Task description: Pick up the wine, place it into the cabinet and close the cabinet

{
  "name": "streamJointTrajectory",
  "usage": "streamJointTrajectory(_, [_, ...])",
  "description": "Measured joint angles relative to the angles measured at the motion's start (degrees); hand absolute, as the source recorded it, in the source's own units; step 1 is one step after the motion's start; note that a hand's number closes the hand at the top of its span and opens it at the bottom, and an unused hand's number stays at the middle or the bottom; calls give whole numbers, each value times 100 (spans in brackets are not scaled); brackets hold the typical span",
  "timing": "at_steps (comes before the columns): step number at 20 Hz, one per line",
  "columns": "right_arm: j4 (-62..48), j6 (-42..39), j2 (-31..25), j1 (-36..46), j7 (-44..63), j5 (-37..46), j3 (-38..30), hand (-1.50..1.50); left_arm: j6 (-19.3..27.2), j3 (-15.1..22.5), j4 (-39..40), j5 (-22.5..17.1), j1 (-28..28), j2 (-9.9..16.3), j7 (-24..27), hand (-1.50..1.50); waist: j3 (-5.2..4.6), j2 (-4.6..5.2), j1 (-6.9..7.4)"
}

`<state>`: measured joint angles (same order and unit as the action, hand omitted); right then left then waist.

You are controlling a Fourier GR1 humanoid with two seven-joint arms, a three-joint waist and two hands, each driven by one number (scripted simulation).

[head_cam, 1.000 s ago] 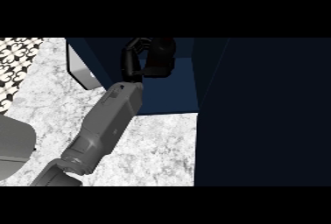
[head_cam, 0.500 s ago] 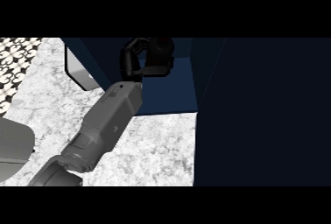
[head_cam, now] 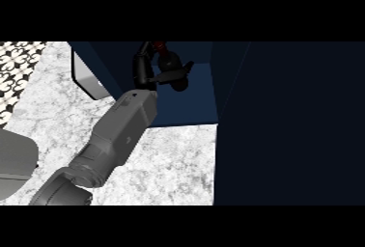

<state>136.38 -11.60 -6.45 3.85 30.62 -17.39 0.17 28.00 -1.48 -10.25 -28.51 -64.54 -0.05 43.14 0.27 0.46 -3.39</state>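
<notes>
My right hand is inside the dark blue cabinet, at the end of a grey forearm that runs up from the lower left. Its black fingers are opening beside a tilted dark wine bottle, of which the red neck and part of the dark body show above the thumb. The thumb sticks out to the right. More of the bottle's dark body shows below the thumb. My left hand does not show.
A pale panel stands at the cabinet's left side. A wide dark blue panel fills the right of the view. The marble counter lies below, patterned tiles at top left, and a grey rounded shape at the left edge.
The hand has stayed in about the same place, but its fingers have opened and the bottle has tilted. A red part of the bottle now shows above the fingers.
</notes>
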Motion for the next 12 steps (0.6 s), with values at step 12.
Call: streamJointTrajectory(12, [-2,28,-13,50,-37,16,46,-150,205,33,395,255,65,22,154,-150,-2,50,-87])
